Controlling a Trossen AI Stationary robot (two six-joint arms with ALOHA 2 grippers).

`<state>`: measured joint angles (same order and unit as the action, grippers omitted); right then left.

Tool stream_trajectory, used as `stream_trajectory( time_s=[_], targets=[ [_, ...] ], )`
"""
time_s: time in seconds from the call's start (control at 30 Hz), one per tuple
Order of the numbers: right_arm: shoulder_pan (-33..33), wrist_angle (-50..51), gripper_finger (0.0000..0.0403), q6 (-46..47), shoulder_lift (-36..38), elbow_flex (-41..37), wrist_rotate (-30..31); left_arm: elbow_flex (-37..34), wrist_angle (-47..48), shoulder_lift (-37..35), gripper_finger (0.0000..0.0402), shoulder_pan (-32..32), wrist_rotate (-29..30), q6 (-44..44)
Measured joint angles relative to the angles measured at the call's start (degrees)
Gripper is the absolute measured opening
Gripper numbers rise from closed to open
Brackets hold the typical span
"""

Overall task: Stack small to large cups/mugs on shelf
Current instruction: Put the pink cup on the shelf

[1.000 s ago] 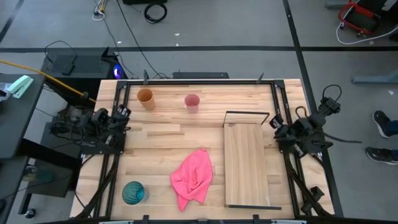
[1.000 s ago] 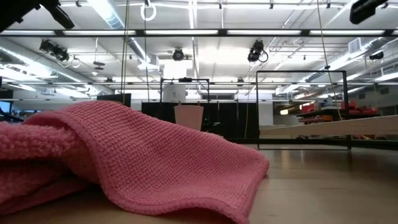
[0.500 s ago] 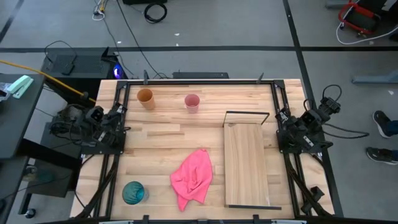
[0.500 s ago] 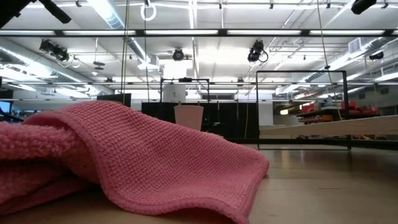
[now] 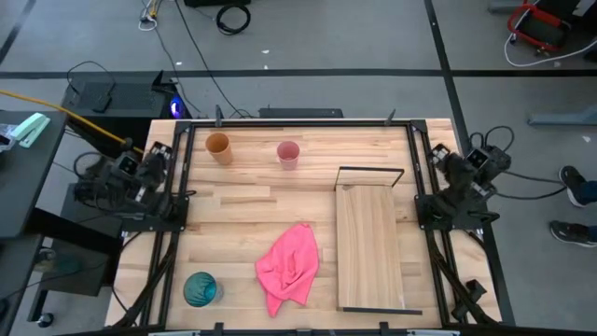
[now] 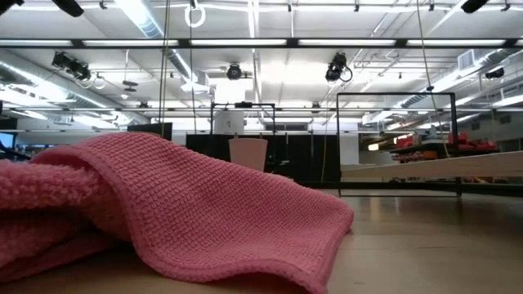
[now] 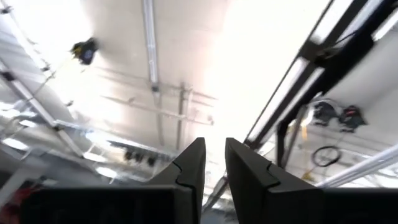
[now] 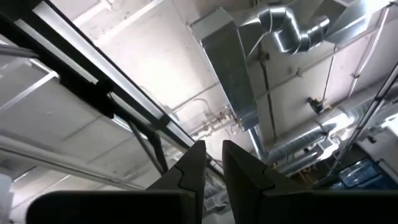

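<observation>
An orange-brown cup [image 5: 218, 147] and a pink cup [image 5: 288, 154] stand upright on their bases at the table's far side. The pink cup also shows in the low view [image 6: 248, 153]. A teal-blue cup [image 5: 201, 289] stands at the near left corner. The light-wood shelf board [image 5: 370, 247] lies flat at the right, with its black wire frame [image 5: 370, 171] at the far end. My left gripper [image 7: 214, 168] is over the table's left edge, slightly open and empty. My right gripper [image 8: 213, 165] is over the right edge, slightly open and empty. Both point up at the ceiling.
A crumpled pink cloth [image 5: 289, 266] lies between the teal-blue cup and the shelf, and it fills the front of the low view [image 6: 163, 204]. Black frame rails run along the table's left and right edges [image 5: 173, 233]. Bare tabletop lies in the middle [image 5: 261, 201].
Both arms have drawn back from the table. My left gripper has gone toward the left edge and my right gripper toward the right edge, both tipping upward. In the low view their dark parts have withdrawn toward the top corners. No cup, cloth or shelf has moved.
</observation>
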<state>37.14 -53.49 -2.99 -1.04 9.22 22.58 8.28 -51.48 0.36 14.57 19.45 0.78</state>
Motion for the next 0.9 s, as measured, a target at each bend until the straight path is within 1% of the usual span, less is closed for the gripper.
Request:
stream_trajectory(
  time_s=[0.1,0.17,0.23,0.33,0.47,0.6,0.67,0.73,0.9],
  targets=[
    [-0.01,5.7,0.0062,-2.54,-0.28,5.17,0.53,4.13,9.61,0.0,0.0072,0.0,5.04,-0.04],
    [-0.02,10.58,0.0062,-3.16,-1.1,9.27,2.83,7.36,17.22,0.02,0.0074,0.0,8.44,-0.07],
    [-0.01,15.62,0.0062,-3.22,-2.49,13.72,6.54,10.84,23.83,0.0,0.0075,0.0,11.97,-0.04],
    [0.0,22.65,0.0062,-3.24,-5.59,21.0,14.05,15.28,31.26,0.0,0.0073,0.02,16.19,0.01],
    [0.0,30.39,0.0062,-5.42,-11.65,30.02,24.0,19.62,38.24,0.0,0.0067,0.02,21.75,0.04],
    [-0.02,33.95,0.0062,-9.79,-19.08,38.46,34.86,22.59,44.86,1.04,0.0068,0.02,28.83,0.05],
    [-0.01,35.39,0.0062,-12.31,-22.81,42.68,39.1,23.44,46.69,2.32,0.007,0.02,30.95,0.29],
    [-0.02,36.88,0.0062,-15.01,-26.18,46.83,40.95,24.35,47.41,3.9,0.0072,0.04,32.49,0.07],
    [0.0,41.28,0.0062,-17.27,-33.53,56.74,42.06,27.66,50.23,7.23,0.0069,0.04,33.69,-0.02]
  ],
)
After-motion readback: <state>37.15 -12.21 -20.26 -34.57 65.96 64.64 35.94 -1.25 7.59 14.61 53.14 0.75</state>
